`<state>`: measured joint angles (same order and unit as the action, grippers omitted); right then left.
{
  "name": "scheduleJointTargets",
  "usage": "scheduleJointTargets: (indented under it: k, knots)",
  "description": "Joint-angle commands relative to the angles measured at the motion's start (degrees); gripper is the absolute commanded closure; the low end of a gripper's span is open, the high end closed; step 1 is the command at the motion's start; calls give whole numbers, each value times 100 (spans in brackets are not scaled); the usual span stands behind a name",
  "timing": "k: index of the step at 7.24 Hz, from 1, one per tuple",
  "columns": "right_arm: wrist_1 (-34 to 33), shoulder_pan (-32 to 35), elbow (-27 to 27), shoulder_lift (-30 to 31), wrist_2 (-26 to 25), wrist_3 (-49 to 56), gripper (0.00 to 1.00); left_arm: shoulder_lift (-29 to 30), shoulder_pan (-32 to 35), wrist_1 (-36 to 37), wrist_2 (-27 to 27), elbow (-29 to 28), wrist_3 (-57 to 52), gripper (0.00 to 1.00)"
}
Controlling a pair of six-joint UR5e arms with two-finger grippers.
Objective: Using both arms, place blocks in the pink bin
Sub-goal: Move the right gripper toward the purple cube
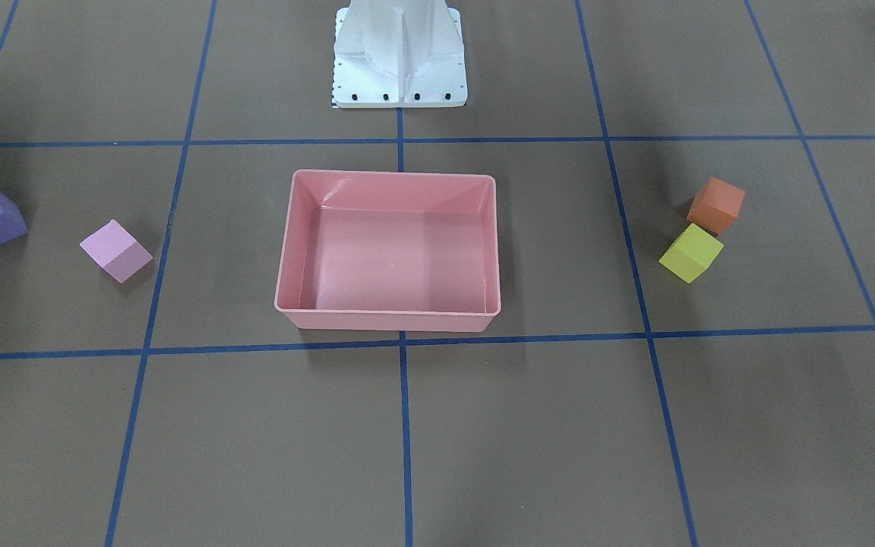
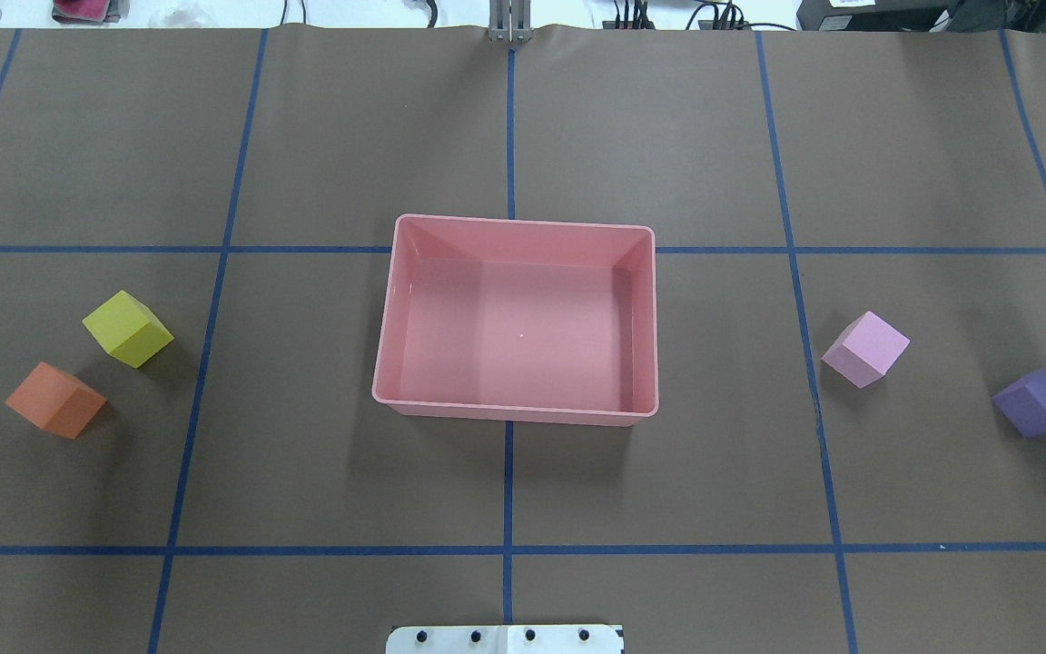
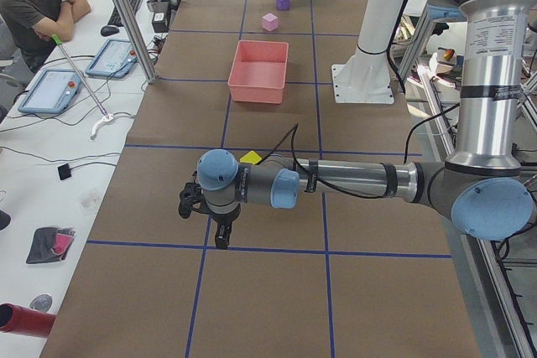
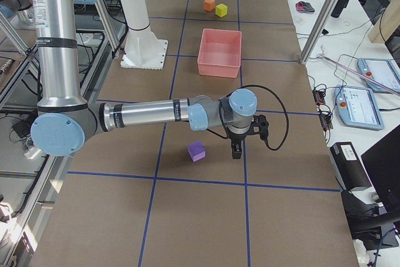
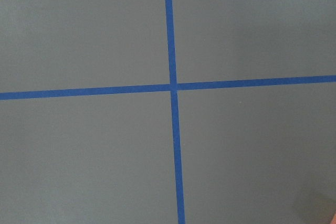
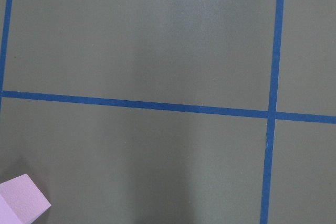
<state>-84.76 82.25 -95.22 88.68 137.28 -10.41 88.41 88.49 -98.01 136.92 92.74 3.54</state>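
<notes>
Two blocks lie each side: orange block [image 2: 55, 400], yellow block [image 2: 128, 329] nearer left gripper [image 3: 221, 241]; light pink block [image 2: 865, 349], purple block [image 2: 1042, 400] nearer right gripper [image 4: 237, 152] (whether either is spread, I cannot tell).

Block: I see one light pink block [image 6: 18, 200] at 7 o'clock, cut off by the frame's corner, so only its top face and a sliver of one side show.
Table: I see the brown table [image 6: 157, 40] everywhere else.
Tape: blue tape [image 6: 136, 104] runs from 9 to 3 o'clock. A second strip crosses it near 3 o'clock, and a third hugs the edge at 10 o'clock.
Block to tape: the block lies below the long strip, well apart.
</notes>
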Motion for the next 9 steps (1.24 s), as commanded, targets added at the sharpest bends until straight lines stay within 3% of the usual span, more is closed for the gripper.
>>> scheduleJointTargets:
  k: [1,4,6,7,9]
  knots:
    - [20,-7,30,35,-17,-22,0,-104,1,-183,19,60,51,0]
    - [238,-549,-83,44,0,-22,0,-104,-34,-447,28,-45,86,0]
    - [1718,-1086,-111,708,-43,-40,0,-96,-43,-438,28,-62,86,0]
    - [2135,-1245,-111,956,-70,-48,0,-96,-43,-447,28,-63,86,0]
    - [2200,-1692,-320,1282,-297,-48,1,-96,-43,-447,28,-63,86,0]
